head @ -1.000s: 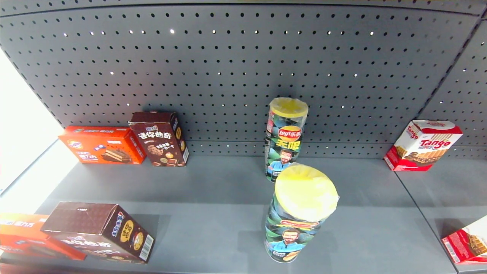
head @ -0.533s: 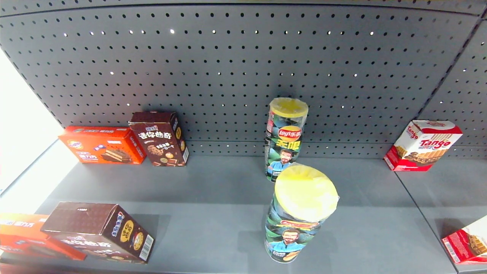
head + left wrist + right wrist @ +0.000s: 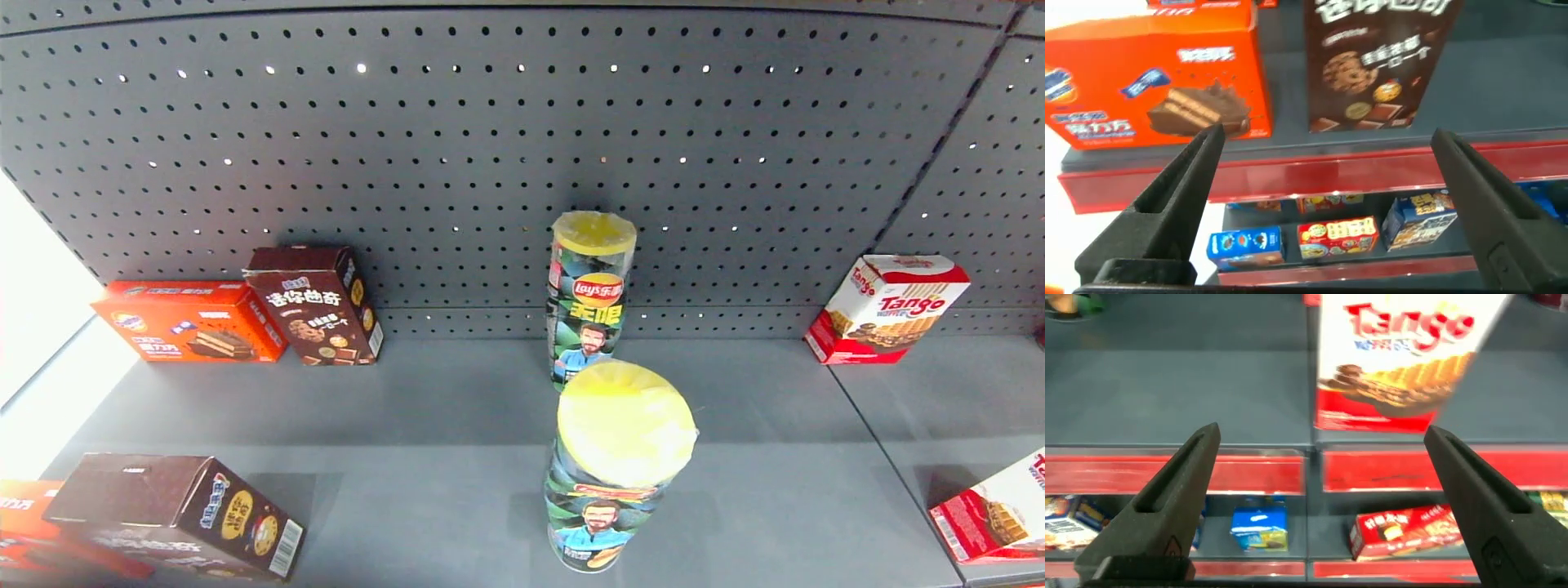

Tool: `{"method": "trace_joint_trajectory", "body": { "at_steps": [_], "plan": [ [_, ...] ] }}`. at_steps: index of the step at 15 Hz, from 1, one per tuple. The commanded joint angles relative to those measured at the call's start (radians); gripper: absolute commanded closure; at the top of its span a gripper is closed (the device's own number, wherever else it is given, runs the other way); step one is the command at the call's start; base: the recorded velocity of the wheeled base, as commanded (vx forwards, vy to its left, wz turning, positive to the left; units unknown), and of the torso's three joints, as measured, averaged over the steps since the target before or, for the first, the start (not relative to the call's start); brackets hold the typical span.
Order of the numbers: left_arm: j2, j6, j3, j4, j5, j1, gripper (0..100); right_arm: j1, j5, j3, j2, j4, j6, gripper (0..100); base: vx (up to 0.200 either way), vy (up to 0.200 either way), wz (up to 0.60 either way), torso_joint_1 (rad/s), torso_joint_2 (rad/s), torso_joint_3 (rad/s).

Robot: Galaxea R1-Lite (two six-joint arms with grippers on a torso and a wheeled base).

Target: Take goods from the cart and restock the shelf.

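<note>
On the grey shelf [image 3: 457, 408], two chip cans with yellow lids stand upright, one near the front [image 3: 620, 465] and one at the back wall [image 3: 589, 298]. My left gripper [image 3: 1327, 212] is open and holds nothing. It sits before the shelf's red front edge [image 3: 1315, 175], facing an orange cake box [image 3: 1159, 73] and a brown cookie box [image 3: 1372, 61]. My right gripper [image 3: 1319, 510] is also open and holds nothing. It faces a red-and-white wafer box [image 3: 1400, 359] at the shelf's front edge.
At the back stand an orange box [image 3: 188, 320], a brown cookie box [image 3: 314, 304] and a wafer box [image 3: 886, 306]. More boxes lie at the front left [image 3: 171, 514] and front right [image 3: 992, 510]. A perforated panel [image 3: 490, 147] backs the shelf. Lower shelves hold small packs [image 3: 1335, 237].
The whole head picture has shifted left and slightly down, so the camera has moved. The goods on the shelf keep their places relative to one another.
</note>
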Motion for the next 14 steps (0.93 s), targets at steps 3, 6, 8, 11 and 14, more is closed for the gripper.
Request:
{"method": "trace_joint_trajectory", "body": {
  "at_steps": [3, 6, 8, 11, 14],
  "plan": [
    [0.0, 0.003, 0.0, -0.001, -0.002, 0.001, 0, 0.0, 0.001, 0.0, 0.0, -0.002, 0.0, 0, 0.0, 0.0, 0.0, 0.0, 0.0, 0.0],
    [0.0, 0.005, 0.0, -0.001, 0.001, 0.001, 0, 0.0, 0.001, 0.0, 0.0, -0.002, 0.0, 0, 0.0, 0.0, 0.0, 0.0, 0.0, 0.0],
    [0.0, 0.003, 0.002, -0.001, 0.006, 0.001, 0, 0.0, 0.001, 0.0, 0.0, 0.0, 0.0, 0, -0.2, -0.2, 0.0, 0.002, 0.0, 0.005],
    [0.0, -0.003, 0.0, -0.001, 0.007, 0.001, 0, 0.0, 0.001, 0.0, 0.0, -0.002, 0.0, 0, 0.0, 0.0, 0.0, 0.0, 0.0, 0.0],
    [0.0, -0.004, 0.0, -0.001, 0.007, 0.001, 0, 0.001, 0.001, 0.0, 0.0, -0.002, 0.0, 0, 0.0, 0.0, 0.0, 0.0, 0.0, 0.0]
  ]
}}
